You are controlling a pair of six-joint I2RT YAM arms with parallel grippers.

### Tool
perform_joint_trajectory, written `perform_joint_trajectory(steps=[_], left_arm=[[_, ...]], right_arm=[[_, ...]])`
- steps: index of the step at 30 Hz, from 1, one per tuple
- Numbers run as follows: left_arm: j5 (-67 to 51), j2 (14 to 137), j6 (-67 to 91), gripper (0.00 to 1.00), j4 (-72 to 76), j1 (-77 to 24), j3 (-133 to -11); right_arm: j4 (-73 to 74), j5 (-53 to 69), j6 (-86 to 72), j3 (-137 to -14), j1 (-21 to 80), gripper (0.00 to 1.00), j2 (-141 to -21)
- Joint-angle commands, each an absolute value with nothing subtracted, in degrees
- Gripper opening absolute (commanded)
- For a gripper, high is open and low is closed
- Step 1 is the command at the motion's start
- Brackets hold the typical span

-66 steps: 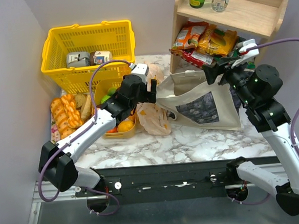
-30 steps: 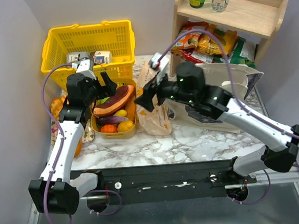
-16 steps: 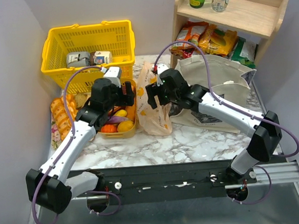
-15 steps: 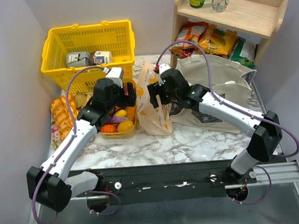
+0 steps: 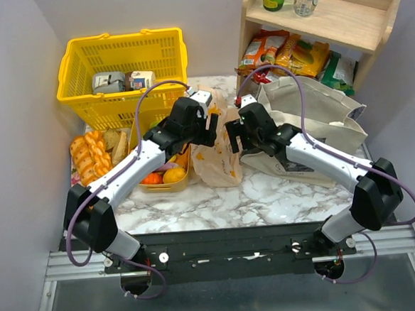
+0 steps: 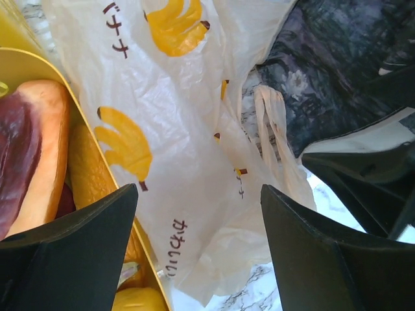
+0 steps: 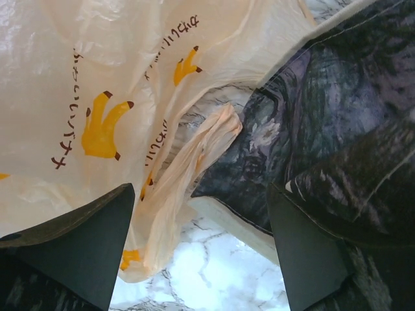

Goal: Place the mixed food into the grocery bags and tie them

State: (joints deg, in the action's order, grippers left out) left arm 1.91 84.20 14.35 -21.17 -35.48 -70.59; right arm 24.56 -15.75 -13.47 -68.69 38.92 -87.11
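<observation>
The thin peach plastic bag (image 5: 211, 159) with yellow banana prints stands crumpled at mid-table. The beige canvas tote (image 5: 312, 130) with a dark print lies just right of it. Fruit fills a yellow tray (image 5: 136, 135) left of the bag: an orange (image 5: 152, 178), a lemon (image 5: 173, 175) and a red-brown slice (image 6: 26, 149). My left gripper (image 5: 207, 123) hangs open over the bag's upper left; the bag (image 6: 194, 162) shows between its jaws (image 6: 198, 189). My right gripper (image 5: 233, 136) is open at the bag's right edge (image 7: 201, 189), over a twisted bag handle (image 7: 188, 162) and the tote's print (image 7: 324, 116).
A yellow shopping basket (image 5: 122, 58) at the back left holds a silvery can-like item and a white printed carton. Braided bread (image 5: 90, 156) lies at the left edge. A wooden shelf (image 5: 326, 12) with snack packets (image 5: 286, 57) and bottles stands at the back right.
My left gripper has swung right from over the fruit tray to the bag's top. My right gripper has shifted a little right and down beside the bag. Both stay open.
</observation>
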Motion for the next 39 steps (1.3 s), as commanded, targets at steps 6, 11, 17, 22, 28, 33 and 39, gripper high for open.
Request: perform_joint_trajectory(steps=[6, 11, 17, 22, 28, 33, 39], left_arm=[[2.6, 91.8, 13.0, 0.75, -24.4, -37.0, -73.6], [3.5, 93.5, 12.8, 0.43, -25.0, -37.0, -73.7], [2.0, 89.4, 10.3, 0.0, -22.2, -37.0, -71.9], [-7.1, 79.7, 3.6, 0.0, -19.1, -36.0, -69.3], [-27.4, 73.7, 1.4, 0.0, -25.4, -28.5, -73.4], [-38.0, 71.4, 0.4, 0.0, -32.7, -21.5, -74.4], [-41.8, 65.5, -2.0, 0.0, -36.3, -16.8, -73.3]], right_arm=[[24.3, -17.6, -13.3, -65.0, 36.0, 0.91, -83.4], [23.7, -17.5, -13.3, -64.0, 35.7, 0.92, -82.3], [23.0, -13.1, -11.7, -63.0, 34.3, 0.94, -80.2], [21.1, -2.0, -7.6, -61.5, 27.8, 0.95, -73.3], [17.2, 12.0, 1.4, -60.1, 27.2, 0.96, -67.1], [11.9, 20.8, 3.4, -58.2, 27.2, 0.98, -62.9], [10.6, 25.4, 4.0, -60.4, 27.2, 0.99, -64.6]])
